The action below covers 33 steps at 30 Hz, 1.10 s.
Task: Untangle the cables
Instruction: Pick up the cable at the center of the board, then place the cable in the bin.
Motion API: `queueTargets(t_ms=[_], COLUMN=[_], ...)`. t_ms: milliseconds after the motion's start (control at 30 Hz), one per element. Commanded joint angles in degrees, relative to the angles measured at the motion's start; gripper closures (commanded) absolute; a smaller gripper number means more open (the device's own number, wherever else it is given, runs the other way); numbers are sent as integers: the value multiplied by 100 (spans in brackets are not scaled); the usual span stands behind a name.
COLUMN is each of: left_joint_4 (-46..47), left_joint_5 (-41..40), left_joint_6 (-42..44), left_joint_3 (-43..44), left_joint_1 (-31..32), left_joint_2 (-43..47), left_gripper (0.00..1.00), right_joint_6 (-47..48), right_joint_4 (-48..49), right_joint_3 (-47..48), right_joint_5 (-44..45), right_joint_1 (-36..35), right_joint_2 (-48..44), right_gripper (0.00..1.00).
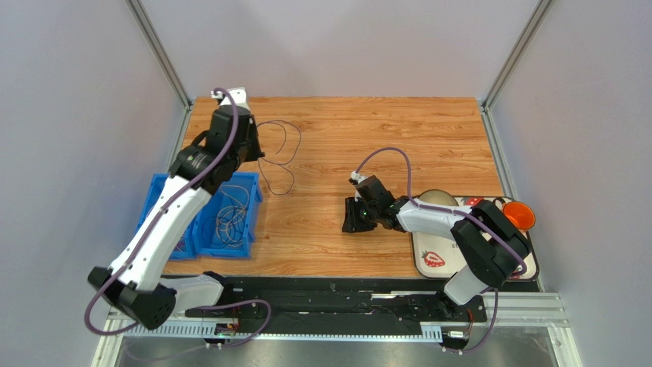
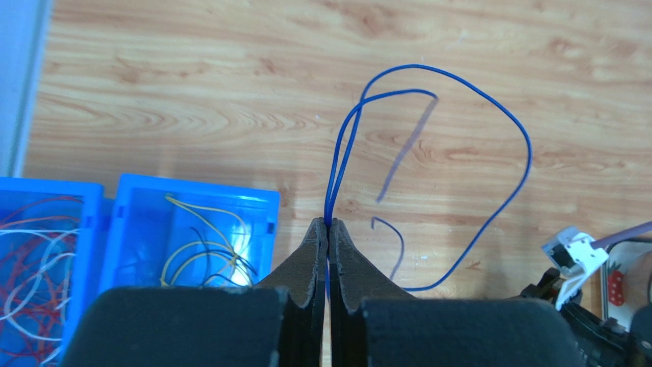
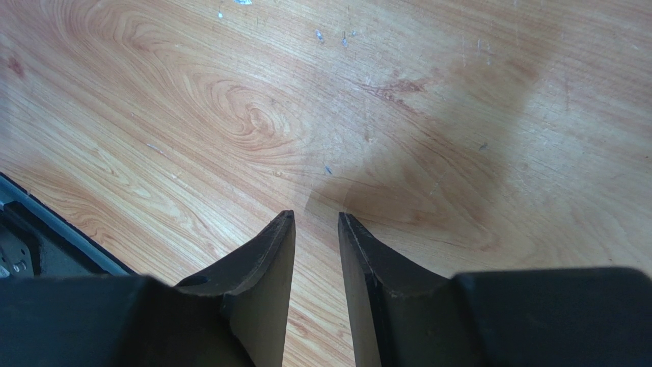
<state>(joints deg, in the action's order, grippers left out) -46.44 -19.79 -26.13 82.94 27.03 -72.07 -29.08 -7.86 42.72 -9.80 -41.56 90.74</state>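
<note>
Looks like the step is laying one separated wire out on the light wooden table (image 1: 344, 122), beyond the blue plastic two-compartment bin (image 2: 199, 187).

How to do it well:
- Keep the pinch and move slowly away from the bin, so the loop can't drag back over its rim.
- Lower until the whole loop rests flat on bare wood, then let go.
- Watch the short free end beside the fingertips. It could hook the loop.

Left gripper (image 2: 328, 223): clamped tight on the thin blue wire (image 2: 528, 153). Two strands rise from the pinch and sweep into one wide loop ahead and to the right of the fingertips. A blurred stretch of the wire suggests part of it is lifted off the table.

Right gripper (image 3: 316, 218): jaws partly apart, nothing between them, over bare wood mid-table, well apart from the wire.

Remaining cables (image 2: 30, 252) lie in the bin, left of and behind the left gripper: red and white in one compartment, yellow and dark in the next.
</note>
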Motion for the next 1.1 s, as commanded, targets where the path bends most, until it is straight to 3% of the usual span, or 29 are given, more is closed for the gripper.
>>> queueTargets(t_ms=[0,133,433,700,1067], left_joint_4=[-390,-1243,-3002,-4284,-4963], left_joint_5=[-778,-2244,-3802,-4401,-4586], left_joint_6=[232,38,-805,-1816,-2783], left_joint_3=[126,406,680,768,232], left_joint_1=[22,22,22,13,4], left_joint_2=[606,774,651,247,-17], left_gripper=[100,100,100,100,100], right_joint_6=[192,192,175,175,175], right_joint_4=[-568,-559,-585,-594,-594], right_joint_3=[-203,-203,-176,-167,-159], right_joint_5=[383,383,391,391,391], right_joint_1=[-27,-27,-19,-27,-19], right_joint_2=[392,392,418,436,453], right_gripper=[64,64,65,65,66])
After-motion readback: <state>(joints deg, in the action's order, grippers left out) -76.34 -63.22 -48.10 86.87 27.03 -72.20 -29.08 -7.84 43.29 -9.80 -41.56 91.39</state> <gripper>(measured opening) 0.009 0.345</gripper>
